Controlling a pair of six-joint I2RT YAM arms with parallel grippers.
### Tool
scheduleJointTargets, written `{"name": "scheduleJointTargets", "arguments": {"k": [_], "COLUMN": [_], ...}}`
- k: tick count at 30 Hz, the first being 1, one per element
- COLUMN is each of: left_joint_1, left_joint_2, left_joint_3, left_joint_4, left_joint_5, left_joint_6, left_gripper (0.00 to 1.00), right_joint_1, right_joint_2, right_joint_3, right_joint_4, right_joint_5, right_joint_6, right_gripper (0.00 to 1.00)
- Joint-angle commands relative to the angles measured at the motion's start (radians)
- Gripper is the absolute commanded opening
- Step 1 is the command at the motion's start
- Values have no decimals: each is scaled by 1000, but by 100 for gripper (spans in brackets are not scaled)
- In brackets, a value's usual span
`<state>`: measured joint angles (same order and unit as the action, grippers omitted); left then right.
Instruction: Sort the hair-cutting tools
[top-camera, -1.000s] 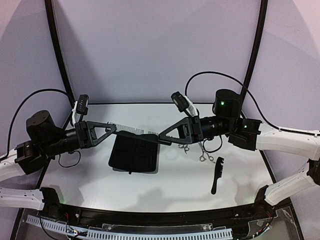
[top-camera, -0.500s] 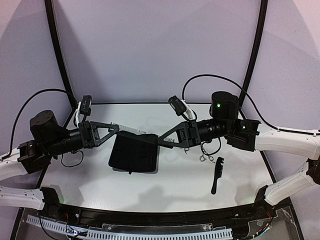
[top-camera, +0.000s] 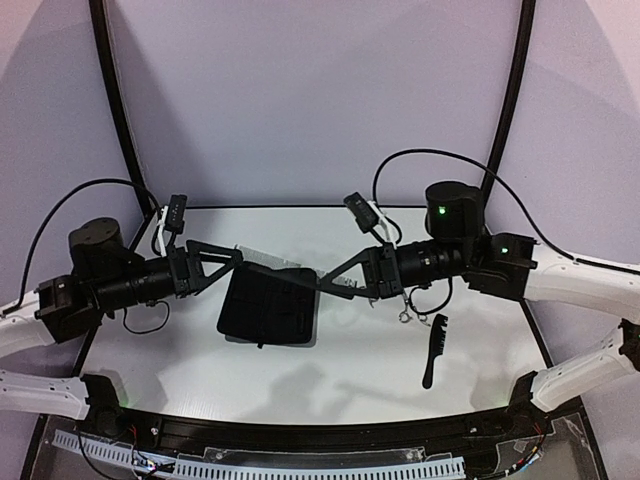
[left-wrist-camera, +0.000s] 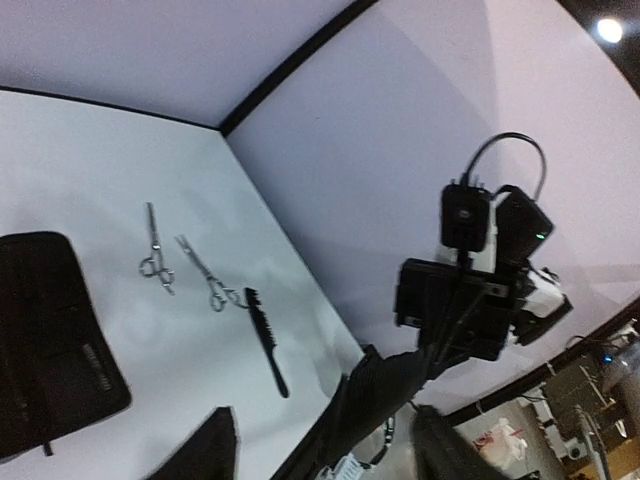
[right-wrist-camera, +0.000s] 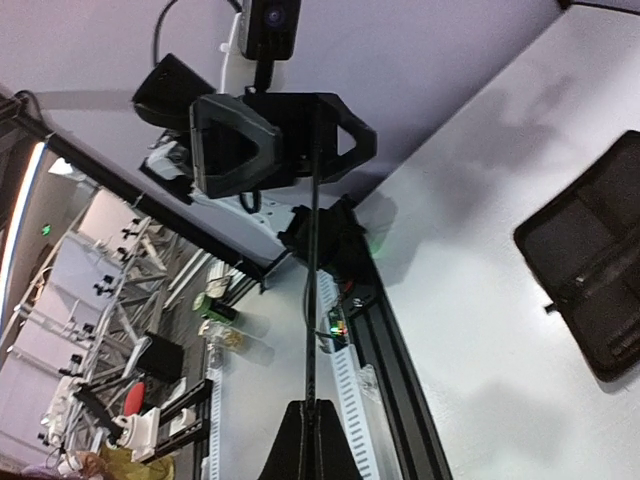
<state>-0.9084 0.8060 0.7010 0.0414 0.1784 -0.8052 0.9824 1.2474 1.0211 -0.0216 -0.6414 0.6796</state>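
Moved: left gripper (top-camera: 237, 257) slightly toward right gripper (top-camera: 323, 283).
Right grip: clenched on comb (top-camera: 268, 264).
Left grip: cannot tell.
Handover: release only after firm clamp.

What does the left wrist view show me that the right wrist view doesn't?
Left wrist only: scissors, second scissors and a loose comb on the table, plus the right arm. Right wrist only: the left gripper and, clearly, the held comb running down to the right gripper, shut on it. Both: the black case and the table.
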Motion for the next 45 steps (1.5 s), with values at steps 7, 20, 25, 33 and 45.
{"name": "scheduleJointTargets", "arguments": {"k": [7,20,25,33,45], "left_joint_1": [64,438,455,454,454], "left_joint_2": [244,986,1246,1500,1590], "left_joint_3": [475,1022,1257,1427,1421], "left_joint_4": [-719,-821,-909,-955,-950], "left_joint_5": [-479,50,120,252,236], "left_joint_6": [258,560,671,671,660], "left_gripper": [99,99,99,99,99], "right_joint_1": [-63,-71,-72,-71,-71], "right_joint_2": [-224,-395,-415,-421,-453], "right_joint_3": [-39,-95,-107,-110,-130], "right_joint_4": [-391,-554,-585,-608,-623], "right_joint_5": [263,431,465,502,525], "right_joint_6": [-25,41,64,69,79], "right_gripper": [0,0,0,0,0]}}
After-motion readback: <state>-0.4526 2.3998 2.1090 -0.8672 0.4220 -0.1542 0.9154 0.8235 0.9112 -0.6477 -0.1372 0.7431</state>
